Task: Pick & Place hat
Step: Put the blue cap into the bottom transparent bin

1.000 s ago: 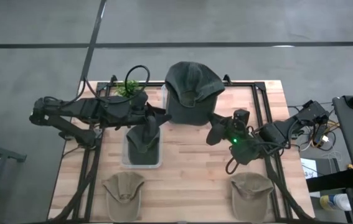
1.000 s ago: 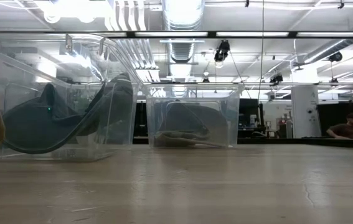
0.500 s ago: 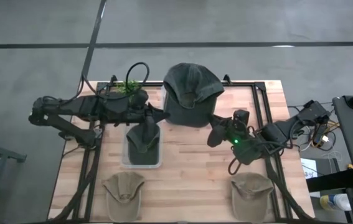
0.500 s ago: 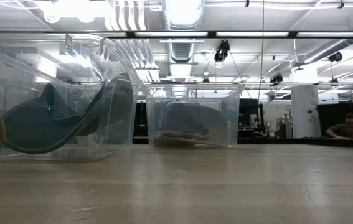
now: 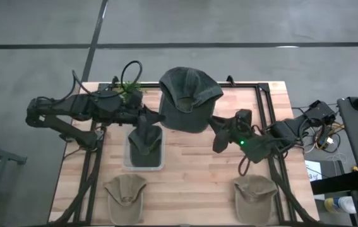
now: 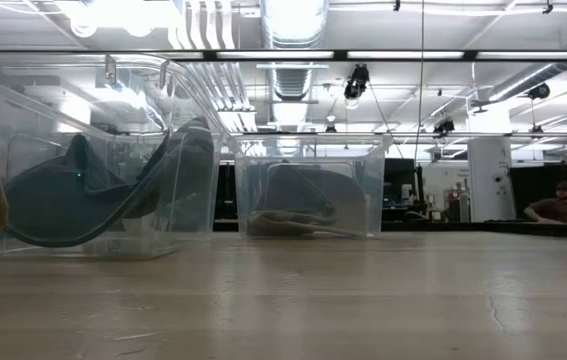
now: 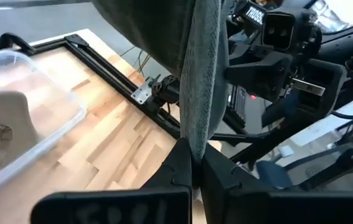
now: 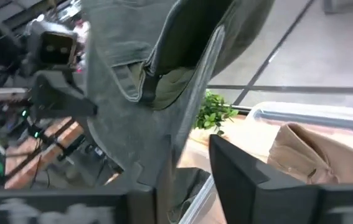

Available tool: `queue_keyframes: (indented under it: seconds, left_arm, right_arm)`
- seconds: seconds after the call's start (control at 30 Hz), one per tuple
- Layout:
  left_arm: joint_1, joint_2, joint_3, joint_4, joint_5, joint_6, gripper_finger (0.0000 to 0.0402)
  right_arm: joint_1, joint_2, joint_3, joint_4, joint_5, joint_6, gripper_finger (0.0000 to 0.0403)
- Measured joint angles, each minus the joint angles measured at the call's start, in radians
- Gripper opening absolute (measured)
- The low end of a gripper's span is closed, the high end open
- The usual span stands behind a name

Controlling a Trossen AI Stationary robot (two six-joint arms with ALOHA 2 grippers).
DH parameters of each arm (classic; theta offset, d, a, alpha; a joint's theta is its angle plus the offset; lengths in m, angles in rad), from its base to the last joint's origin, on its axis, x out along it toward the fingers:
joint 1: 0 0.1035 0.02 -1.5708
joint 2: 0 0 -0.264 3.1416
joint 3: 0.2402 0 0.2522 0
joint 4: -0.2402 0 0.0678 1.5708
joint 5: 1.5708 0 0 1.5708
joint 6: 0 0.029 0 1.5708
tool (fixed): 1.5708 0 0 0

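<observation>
A dark grey-green hat [image 5: 188,94] hangs over the far middle of the table, between my two grippers. My left gripper [image 5: 158,118] is at the hat's left side and is shut on its edge. My right gripper [image 5: 215,129] is at the hat's right side. In the right wrist view its fingers [image 8: 238,168] stand apart, with the hat's lower edge [image 8: 173,149] between them. A clear bin [image 5: 128,161] near the table's middle holds another hat [image 5: 146,142]. My left gripper pinches the hat's edge [image 7: 195,134] between its two shut fingers, coming in about level from the table's left. The cloth rises out of the fingertips and the hat is lifted clear of the table. My right gripper has the hat's edge between its parted fingers; whether a finger touches the cloth I cannot tell.
Two tan hats [image 5: 125,189] [image 5: 254,192] lie at the near edge, left and right. A small green plant [image 5: 128,88] stands at the far left, behind my left arm. A black frame rail [image 5: 264,107] runs along the table's right side. The low view shows two clear bins [image 6: 103,160] [image 6: 308,195] with hats.
The hat has shifted a little toward the table's left and near edges, still lifted clear. My left arm has drawn back the same way with it. My right gripper has stayed about where it was.
</observation>
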Motion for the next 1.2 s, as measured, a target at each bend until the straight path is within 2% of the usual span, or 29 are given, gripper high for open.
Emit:
queue_keyframes:
  seconds: [0.2, 0.43, 0.73, 0.83, 1.2]
  left_arm:
    - [-0.002, -0.063, 0.000, -0.131, -0.057, -0.193, 0.0006]
    - [-0.018, -0.148, 0.000, -0.391, -0.145, -0.436, 0.0006]
    - [-0.107, -0.166, -0.010, -0.705, -0.128, -0.753, 0.0008]
    - [-0.140, -0.156, -0.024, -0.791, -0.085, -0.856, 0.0007]
    - [-0.234, -0.122, -0.176, -0.787, 0.035, -1.065, 0.0007]
  right_arm:
    - [0.000, -0.038, 0.010, -0.008, -0.070, -0.158, 0.0159]
    - [0.009, -0.075, 0.012, -0.008, -0.079, -0.249, 0.0190]
    - [0.013, -0.101, 0.012, -0.050, -0.099, -0.341, 0.0194]
    - [0.013, -0.103, 0.012, -0.069, -0.099, -0.339, 0.0196]
    - [0.013, -0.102, 0.012, -0.105, -0.098, -0.344, 0.0196]
